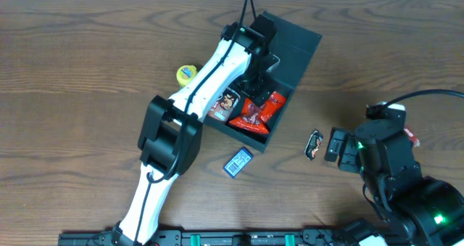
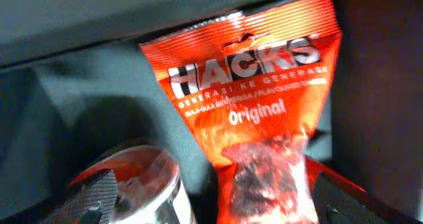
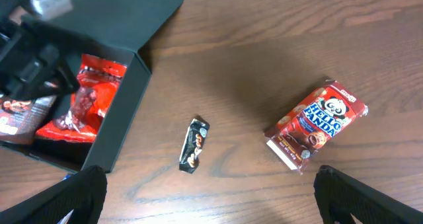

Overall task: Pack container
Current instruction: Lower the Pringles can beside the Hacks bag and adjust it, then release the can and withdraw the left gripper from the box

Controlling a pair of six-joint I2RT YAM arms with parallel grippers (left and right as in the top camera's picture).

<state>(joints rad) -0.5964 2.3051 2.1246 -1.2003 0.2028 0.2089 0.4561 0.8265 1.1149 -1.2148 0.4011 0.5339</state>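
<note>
The container lies on the bench with its lid flapped back. The left gripper is down inside the container, jaws apart, clamping nothing. Only its wrist view identifies the red packet beneath as a Hacks Original packet. The right gripper hangs beside the container, jaws apart and empty. Its wrist view alone makes a Hello Panda box legible, well apart from the container, with a dark snack bar between the two. Only the overhead view shows a yellow round item and a blue packet, both near the container.
</note>
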